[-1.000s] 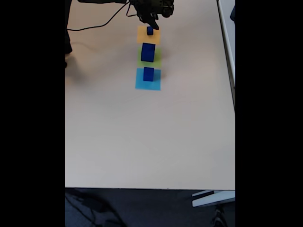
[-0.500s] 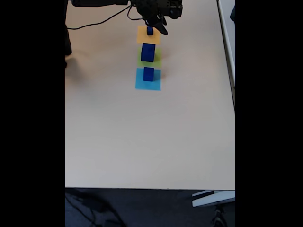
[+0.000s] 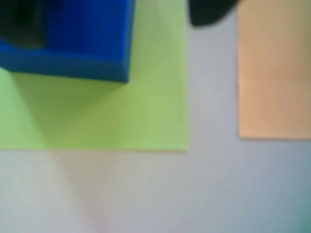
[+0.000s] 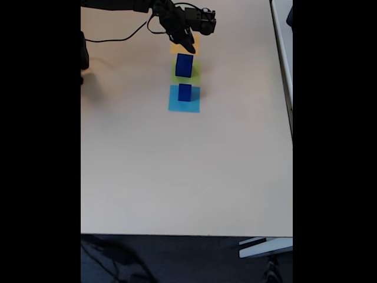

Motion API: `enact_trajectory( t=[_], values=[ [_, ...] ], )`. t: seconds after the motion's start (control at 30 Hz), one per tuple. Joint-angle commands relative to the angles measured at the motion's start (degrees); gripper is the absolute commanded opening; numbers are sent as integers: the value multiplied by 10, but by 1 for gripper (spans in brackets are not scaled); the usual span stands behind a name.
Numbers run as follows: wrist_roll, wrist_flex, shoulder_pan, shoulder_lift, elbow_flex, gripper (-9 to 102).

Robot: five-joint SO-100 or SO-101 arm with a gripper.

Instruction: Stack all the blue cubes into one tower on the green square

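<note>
In the wrist view, a large dark navy-blue solid cube (image 3: 73,39) sits on the flat lime-green paper square (image 3: 107,116), filling the upper left. To its right, past a strip of pale table (image 3: 204,184), lies a flat orange-yellow paper square (image 3: 274,73). A dark fingertip (image 3: 209,12) pokes in at the top edge.

In the fixed view, the black two-finger gripper (image 4: 187,46) hangs over the orange-yellow square, just beyond the large cube on the green square. Further from the gripper, a medium navy-blue cube (image 4: 185,92) stands on a flat light-blue paper square (image 4: 184,105). The fingers are partly apart. The small cube cannot be made out.
</note>
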Motion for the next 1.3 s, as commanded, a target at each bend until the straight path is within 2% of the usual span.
enact_trajectory(
  t=[0.0,1.27],
  values=[
    [-6,-24,9,54,10,14],
    [-48,-47,40,91,100,12]
  ],
)
